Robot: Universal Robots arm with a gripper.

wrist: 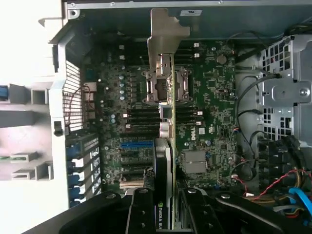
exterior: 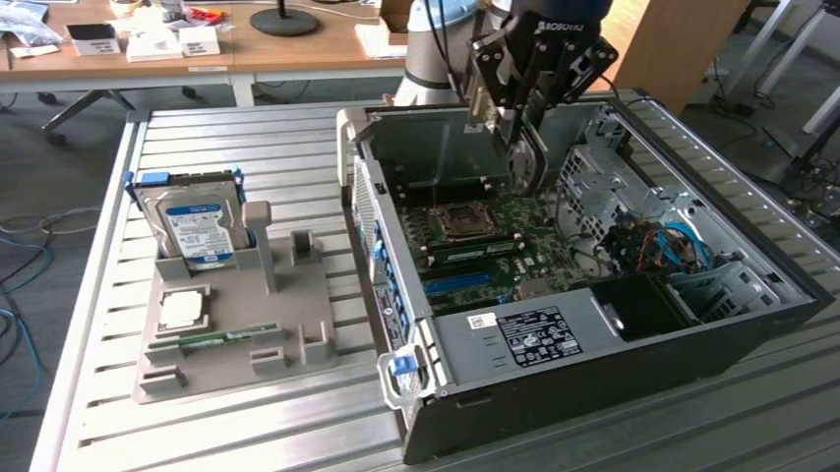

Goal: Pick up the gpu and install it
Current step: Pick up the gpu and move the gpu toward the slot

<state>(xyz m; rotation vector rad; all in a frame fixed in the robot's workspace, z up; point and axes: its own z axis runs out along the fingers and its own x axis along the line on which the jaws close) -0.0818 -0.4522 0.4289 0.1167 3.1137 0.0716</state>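
The gripper (wrist: 168,209) fingers are clenched on the gpu (wrist: 167,151), seen edge-on. Beyond the fingers lies the motherboard (wrist: 214,102), and the card's bracket (wrist: 163,29) partly hides the CPU socket (wrist: 148,90).

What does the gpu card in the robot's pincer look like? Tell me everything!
The gpu is a thin, flat card, seen edge-on in the wrist view. It has a green circuit board with a dark cooler on one face that carries an NVIDIA label. A silver metal bracket sits at the end farthest from the grip. The pincer is clamped on its near end and holds it over the motherboard inside the open computer case. Whether it touches the board is unclear.
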